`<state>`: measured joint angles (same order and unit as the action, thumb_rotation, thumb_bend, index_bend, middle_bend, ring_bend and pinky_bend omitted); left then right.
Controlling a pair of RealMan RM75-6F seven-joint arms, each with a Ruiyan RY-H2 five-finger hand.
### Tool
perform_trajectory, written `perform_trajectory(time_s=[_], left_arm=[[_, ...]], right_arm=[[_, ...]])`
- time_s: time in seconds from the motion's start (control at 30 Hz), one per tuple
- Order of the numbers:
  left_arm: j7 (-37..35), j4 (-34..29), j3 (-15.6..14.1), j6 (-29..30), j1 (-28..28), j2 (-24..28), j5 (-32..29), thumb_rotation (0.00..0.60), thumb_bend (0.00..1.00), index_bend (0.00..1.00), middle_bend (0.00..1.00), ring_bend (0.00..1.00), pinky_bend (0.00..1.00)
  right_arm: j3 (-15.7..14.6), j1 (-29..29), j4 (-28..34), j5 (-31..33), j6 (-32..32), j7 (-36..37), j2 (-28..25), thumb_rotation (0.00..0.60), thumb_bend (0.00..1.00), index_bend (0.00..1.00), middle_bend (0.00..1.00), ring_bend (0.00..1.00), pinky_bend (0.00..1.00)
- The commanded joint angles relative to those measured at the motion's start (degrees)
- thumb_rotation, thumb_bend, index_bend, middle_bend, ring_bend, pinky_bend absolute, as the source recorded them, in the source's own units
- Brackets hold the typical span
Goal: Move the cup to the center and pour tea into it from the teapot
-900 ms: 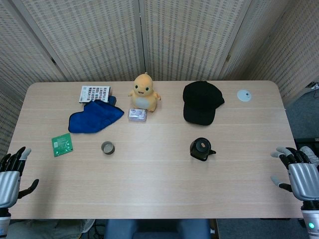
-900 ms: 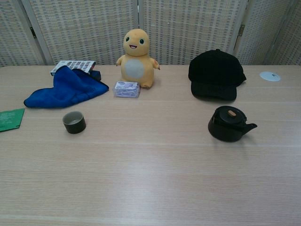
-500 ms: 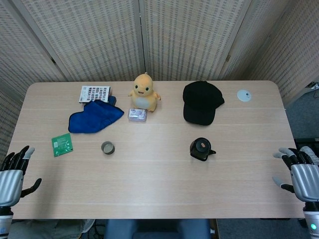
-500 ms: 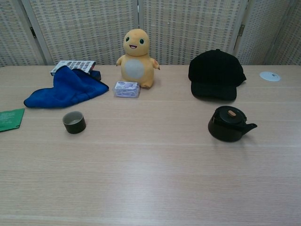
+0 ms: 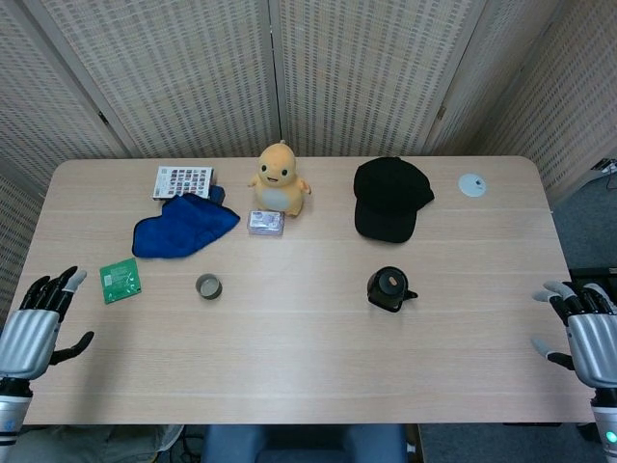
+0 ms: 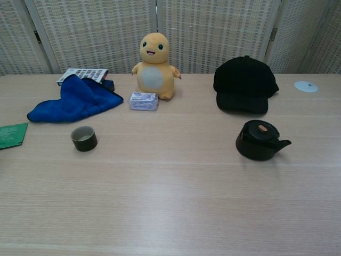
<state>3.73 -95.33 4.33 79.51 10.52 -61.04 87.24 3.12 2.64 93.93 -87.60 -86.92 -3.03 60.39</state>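
Cup (image 5: 208, 285) and teapot (image 5: 389, 288) well apart, left hand (image 5: 31, 326) and right hand (image 5: 586, 331) both spread, empty

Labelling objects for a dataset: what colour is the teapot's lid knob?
The lid knob is orange-brown on the black teapot; chest view shows it best.

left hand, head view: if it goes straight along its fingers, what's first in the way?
Likely the green card. The left hand sits at the table's near-left edge, fingers spread and pointing up-right toward the card. The cup lies further right, off that line. Hand height above the table is unclear.
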Motion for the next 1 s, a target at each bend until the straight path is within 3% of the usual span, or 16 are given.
perform_trajectory(time_s=[0.03, 0.27, 0.4, 0.77, 0.87, 1.0], left_arm=[[-2.0, 1.4, 0.7, -3.5, 3.3, 0.4, 1.5, 0.6, 0.27, 0.0, 0.03, 0.12, 0.05], [-5.2, 6.1, 1.1, -12.1, 10.3, -1.3, 2.5, 0.6, 0.27, 0.1, 0.04, 0.17, 0.06], [-5.7, 8.3, 1.3, -16.5, 13.7, -2.4, 2.2, 0.6, 0.27, 0.12, 0.15, 0.29, 0.14], [-10.6, 17.3, 1.8, -26.9, 23.3, -7.6, 1.9, 0.6, 0.27, 0.22, 0.71, 0.74, 0.8], [-10.6, 19.1, 1.5, -30.2, 25.6, -8.9, 1.4, 0.6, 0.27, 0.22, 0.82, 0.83, 0.88], [-9.6, 20.9, 1.4, -33.8, 28.2, -10.6, 0.0, 0.6, 0.27, 0.23, 0.88, 0.89, 0.93]], right_arm=[[-0.1, 0.1, 0.1, -0.1, 0.2, 0.1, -0.1, 0.6, 0.1, 0.33, 0.24, 0.17, 0.22], [-0.2, 0.4, 0.5, -0.4, 0.6, 0.2, -0.5, 0.6, 0.11, 0.33, 0.24, 0.17, 0.22], [-0.3, 0.3, 0.6, -0.5, 0.6, 0.2, -0.5, 0.6, 0.11, 0.33, 0.24, 0.17, 0.22], [-0.3, 0.2, 1.4, -1.0, 0.2, 0.0, -1.6, 0.6, 0.11, 0.33, 0.24, 0.17, 0.22], [-0.4, 0.1, 1.5, -1.0, 0.1, 0.1, -1.8, 0.6, 0.11, 0.33, 0.24, 0.17, 0.22], [-0.4, 0.0, 1.6, -1.0, -0.1, 0.1, -1.9, 0.6, 0.11, 0.33, 0.24, 0.17, 0.22]])
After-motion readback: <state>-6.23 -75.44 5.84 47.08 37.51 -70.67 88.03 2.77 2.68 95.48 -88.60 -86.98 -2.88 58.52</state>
